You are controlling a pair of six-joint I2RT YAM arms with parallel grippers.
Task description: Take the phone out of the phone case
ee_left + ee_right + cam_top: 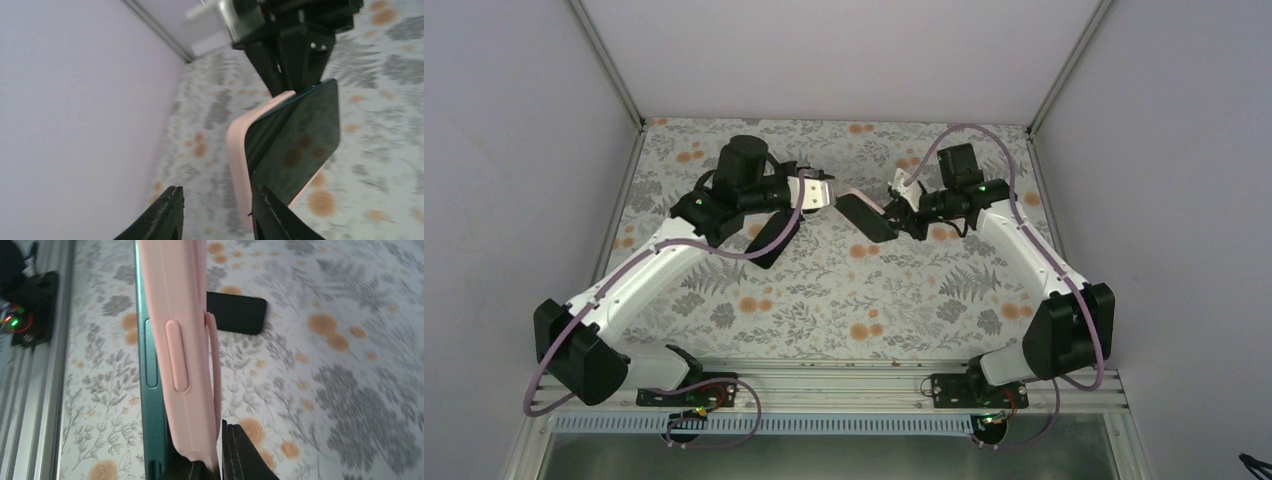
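The dark teal phone (869,216) sits partly in a pink phone case (848,194), both held in the air between the arms. In the left wrist view the phone (300,140) stands out from the pink case (237,160) at the far end. My right gripper (902,212) is shut on the far end of the case (187,340); the phone's edge (150,390) runs beside it and one finger (245,455) shows. My left gripper (220,215) is open, and one finger (272,215) overlaps the case's near edge.
The floral tablecloth (824,300) covers the table. White walls (524,150) with metal posts close the sides and back. A metal rail (824,385) runs along the near edge. A black flat shape (235,312) shows beyond the case in the right wrist view.
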